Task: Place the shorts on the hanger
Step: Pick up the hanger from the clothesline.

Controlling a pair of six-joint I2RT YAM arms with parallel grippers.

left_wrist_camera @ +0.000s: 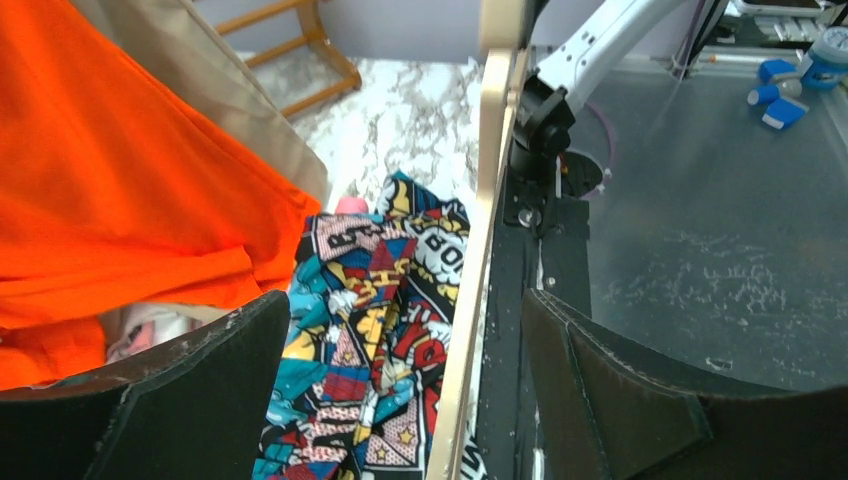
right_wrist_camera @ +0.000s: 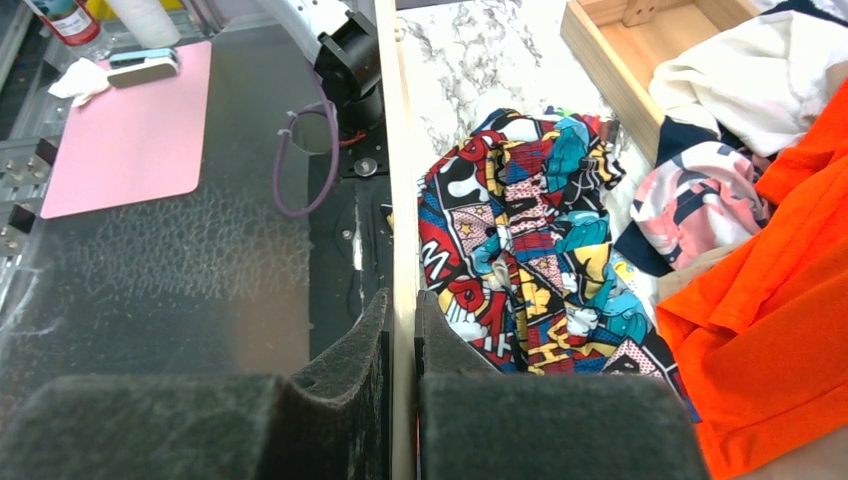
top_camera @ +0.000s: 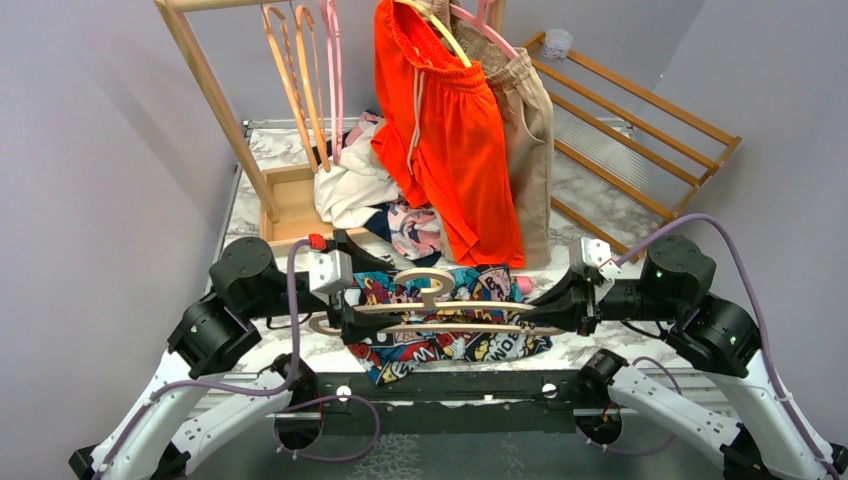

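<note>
Two grippers meet at the pale cream hanger (top_camera: 440, 308), which lies level over the comic-print shorts (top_camera: 445, 345) crumpled at the near edge of the marble table (top_camera: 592, 350). The right gripper (right_wrist_camera: 403, 300) pinches one end of its thin bar tightly, probably to hold it steady, while the left gripper (left_wrist_camera: 400, 300) has its fingers wide apart on both sides of the other end, not gripping. Cartoon lettering on the shorts shows big letters like "BO", perhaps from "BOOM", but the folds hide the rest, and no brand label is visible.
</note>
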